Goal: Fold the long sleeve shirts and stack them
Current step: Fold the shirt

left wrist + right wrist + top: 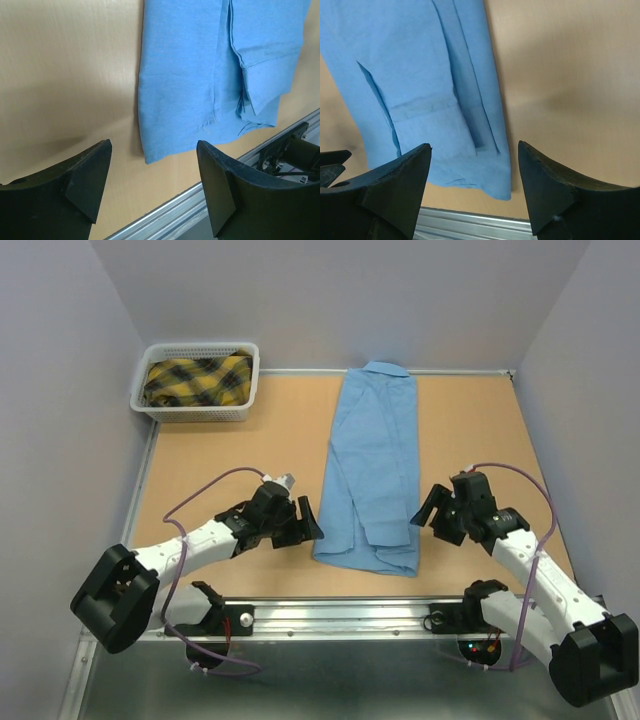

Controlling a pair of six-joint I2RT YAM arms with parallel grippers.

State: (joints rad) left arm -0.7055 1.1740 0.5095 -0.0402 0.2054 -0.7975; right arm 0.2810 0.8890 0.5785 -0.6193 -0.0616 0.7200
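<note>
- A robotics lab test cell: plain pale walls (60, 360) box in a wooden tabletop (230, 455).
- The left arm (190, 550) and right arm (540, 580) are bolted to an aluminium rail (340, 612), purple cables (215, 478) looping loose.

Tan wood tabletop (220, 460) under left pincer (306, 520) and right pincer (430, 510); aluminium rail (340, 612) behind both at near edge; pale grey walls (350, 300) far ahead and on either side; soft even light
</note>
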